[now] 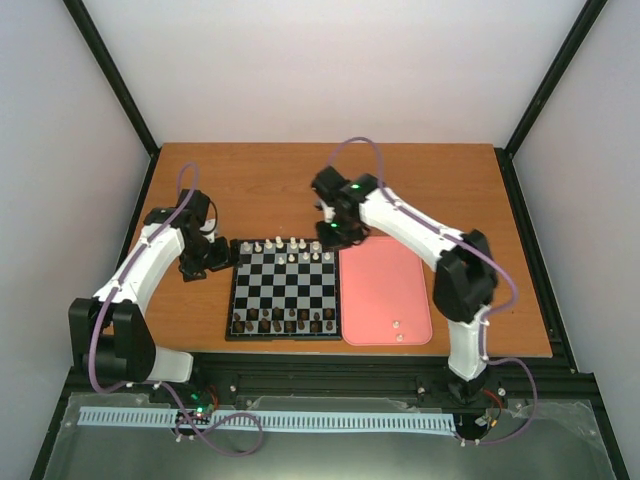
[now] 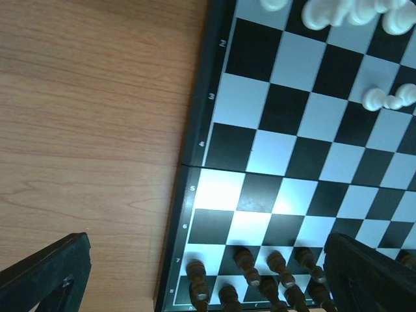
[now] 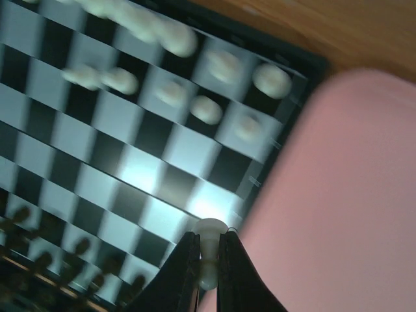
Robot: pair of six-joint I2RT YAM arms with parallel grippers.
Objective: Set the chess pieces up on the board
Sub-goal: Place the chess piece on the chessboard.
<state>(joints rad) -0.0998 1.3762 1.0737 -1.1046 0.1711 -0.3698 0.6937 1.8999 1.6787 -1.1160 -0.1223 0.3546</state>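
Right gripper (image 3: 209, 243) is clamped on one white piece (image 3: 211, 229), pinched at the waist just under the head. It hangs over the seam where the board (image 1: 285, 292) meets the pink tray (image 1: 385, 285), at the board's far right corner. Left gripper (image 2: 207, 250) has its jaws wide apart and empty, over the board's left edge.

The other white pieces (image 1: 290, 246) stand on the far rows, two spare pieces (image 1: 398, 331) lie at the tray's near end, and dark pieces (image 1: 280, 320) fill the near rows.

The piece looks tiny, light, hard and smooth, so probably slippery and easy to tip. A mid-body pinch that keeps it upright seems best.

Only the right wrist view shows the grip, since the arm hides it from the top. Only the top view shows the tray spares. The left wrist view is sharp and the right wrist view is blurred.
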